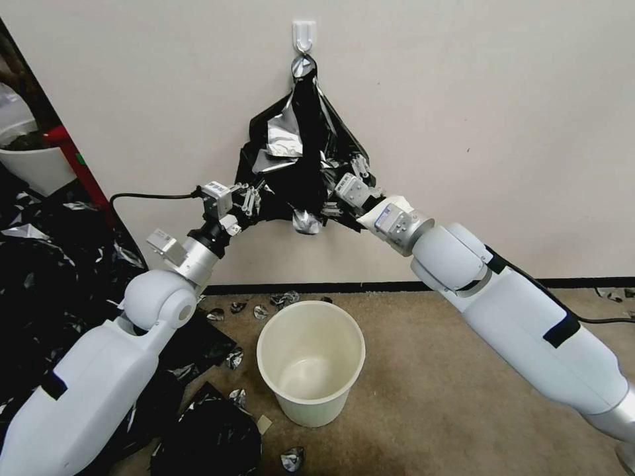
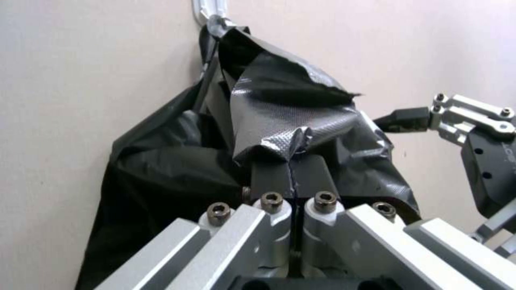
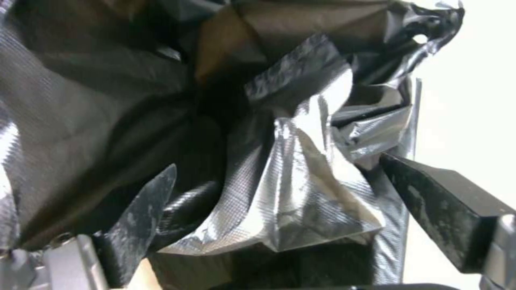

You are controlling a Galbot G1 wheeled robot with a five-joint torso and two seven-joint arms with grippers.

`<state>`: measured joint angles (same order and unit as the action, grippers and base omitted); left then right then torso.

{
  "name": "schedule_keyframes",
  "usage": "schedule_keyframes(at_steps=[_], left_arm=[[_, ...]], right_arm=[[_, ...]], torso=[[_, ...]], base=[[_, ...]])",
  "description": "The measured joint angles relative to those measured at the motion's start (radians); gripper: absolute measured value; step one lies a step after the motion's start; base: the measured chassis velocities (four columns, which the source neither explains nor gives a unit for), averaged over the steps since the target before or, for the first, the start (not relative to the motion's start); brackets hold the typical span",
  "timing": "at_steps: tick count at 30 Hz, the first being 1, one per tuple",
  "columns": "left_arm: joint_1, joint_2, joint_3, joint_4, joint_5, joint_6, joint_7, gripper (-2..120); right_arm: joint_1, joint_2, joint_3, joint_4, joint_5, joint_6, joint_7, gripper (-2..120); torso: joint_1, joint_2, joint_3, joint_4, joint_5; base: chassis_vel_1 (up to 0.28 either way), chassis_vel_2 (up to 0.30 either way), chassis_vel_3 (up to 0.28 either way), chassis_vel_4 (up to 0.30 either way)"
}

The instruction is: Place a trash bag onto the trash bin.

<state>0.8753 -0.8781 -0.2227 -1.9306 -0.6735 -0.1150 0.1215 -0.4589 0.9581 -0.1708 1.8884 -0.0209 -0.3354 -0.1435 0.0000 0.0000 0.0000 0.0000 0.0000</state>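
The bag (image 1: 301, 142) hangs from a white hook (image 1: 303, 33) on the wall (image 1: 496, 99), its top knotted at the hook and its lower part spread wide between the two arms. It is glossy black with silvery creases.

The left pincer (image 1: 253, 197) is at the bag's lower left edge. In the left wrist view its two dark fingers (image 2: 271, 173) press flat together with a fold of bag (image 2: 290, 117) pinched between them, so it is clamped on the bag.

The right pincer (image 1: 350, 173) is at the bag's lower right side, pushed into the plastic. In the right wrist view one finger (image 3: 446, 205) stands clear at one side and the other (image 3: 142, 217) lies against the plastic at the far side, with a bunched fold of bag (image 3: 301, 177) between them; the fingers are apart, not closed on it.

The bin (image 1: 311, 360) stands upright on the carpet (image 1: 450, 396) below the bag, between the two arms and near the wall's dark skirting. It is empty and bare of any liner, well apart from the bag above.

A heap of black plastic scraps (image 1: 59, 264) lies on the floor at the robot's left, with small shreds (image 1: 284, 299) scattered by the skirting and around the bin's base. A white pot (image 1: 33, 165) stands at the far left edge
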Motion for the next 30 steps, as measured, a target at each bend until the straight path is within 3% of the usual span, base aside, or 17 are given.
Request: schedule_keyframes(at_steps=[2,5,9,13,20,27,30], left_arm=[[0.001,0.0,0.0,0.0,0.0,0.0,0.0,0],[0.003,-0.003,-0.001,-0.002,0.001,0.0,0.0,0],[0.004,-0.005,-0.001,-0.004,0.001,-0.001,0.0,0],[0.011,-0.005,-0.006,-0.007,0.002,-0.001,0.0,0],[0.017,-0.004,-0.019,-0.01,0.002,-0.001,0.0,0],[0.057,-0.025,-0.057,-0.013,0.003,-0.003,-0.001,0],[0.084,-0.037,-0.078,-0.021,0.004,-0.004,-0.001,0]], right_arm=[[0.002,0.001,0.001,-0.002,-0.006,-0.002,0.004,97],[0.013,0.006,0.0,-0.008,-0.01,-0.008,0.015,84],[0.025,0.013,-0.001,-0.018,-0.007,-0.009,0.013,75],[0.039,0.024,-0.005,-0.035,0.023,-0.006,0.001,54],[0.034,0.029,-0.004,-0.044,0.021,-0.001,0.0,31],[-0.088,0.014,0.028,0.0,0.049,0.111,0.055,3],[-0.156,0.01,0.043,0.034,0.093,0.131,0.107,0]], torso=[[0.0,0.0,0.0,0.0,0.0],[0.0,0.0,0.0,0.0,0.0],[0.0,0.0,0.0,0.0,0.0],[0.0,0.0,0.0,0.0001,0.0],[0.0,0.0,0.0,0.0,-0.0001],[0.0,0.0,0.0,0.0,0.0],[0.0,0.0,0.0,0.0001,0.0001]], base=[[0.0,0.0,0.0,0.0],[0.0,0.0,0.0,0.0],[0.0,0.0,0.0,0.0],[0.0,0.0,0.0,0.0],[0.0,0.0,0.0,0.0],[0.0,0.0,0.0,0.0],[0.0,0.0,0.0,0.0]])
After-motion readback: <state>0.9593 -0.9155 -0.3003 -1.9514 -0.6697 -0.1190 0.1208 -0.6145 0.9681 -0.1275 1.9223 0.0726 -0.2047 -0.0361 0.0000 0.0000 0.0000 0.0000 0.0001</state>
